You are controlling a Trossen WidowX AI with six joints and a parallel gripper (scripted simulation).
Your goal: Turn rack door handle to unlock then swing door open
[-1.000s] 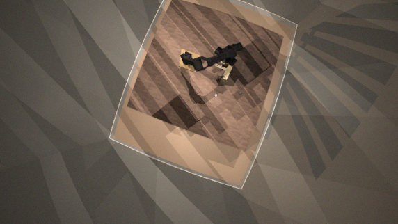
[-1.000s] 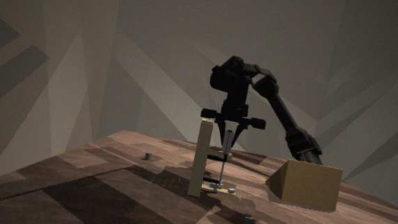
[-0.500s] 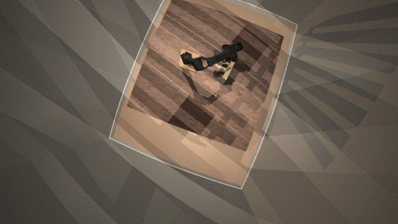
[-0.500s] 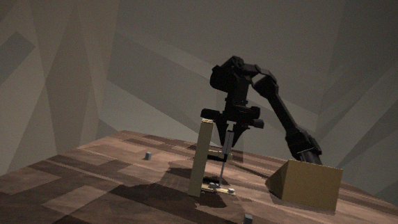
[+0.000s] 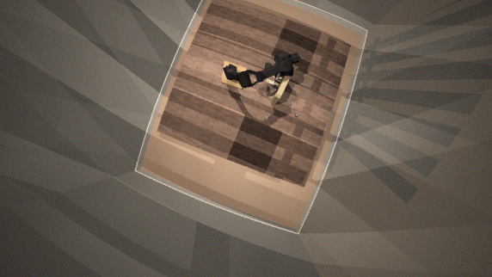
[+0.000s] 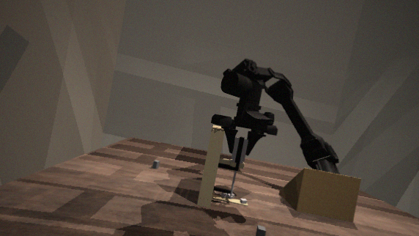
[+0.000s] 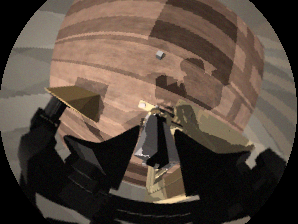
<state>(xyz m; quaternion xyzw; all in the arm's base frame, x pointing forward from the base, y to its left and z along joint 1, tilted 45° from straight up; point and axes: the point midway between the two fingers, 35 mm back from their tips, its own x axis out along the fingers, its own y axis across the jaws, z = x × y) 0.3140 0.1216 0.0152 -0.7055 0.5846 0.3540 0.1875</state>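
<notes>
The upright handle [image 6: 239, 146] [image 7: 150, 137] is grey with a dark middle and a thin rod below it. My gripper [image 6: 240, 153] [image 7: 157, 129] points down and is open, one finger on each side of the handle's upper part, with gaps showing between fingers and handle. The pale upright rack panel [image 6: 212, 168] [image 7: 210, 127] [image 5: 281, 90] stands close beside the handle, seen nearly edge-on in the exterior view. Which pale part is door and which is frame, and the door's exact angle, I cannot tell; the arm hides part of the rack from above.
A yellow-brown block [image 6: 327, 194] [image 7: 90, 102] [image 5: 225, 79] stands under the arm's base. Small grey blocks [image 6: 156, 164] [image 6: 261, 230] [image 5: 267, 118] [image 5: 296, 115] [image 7: 160, 54] stand on the wooden table. A low pale strip [image 6: 228, 200] lies at the rack's foot. Dark shadows cross the tabletop.
</notes>
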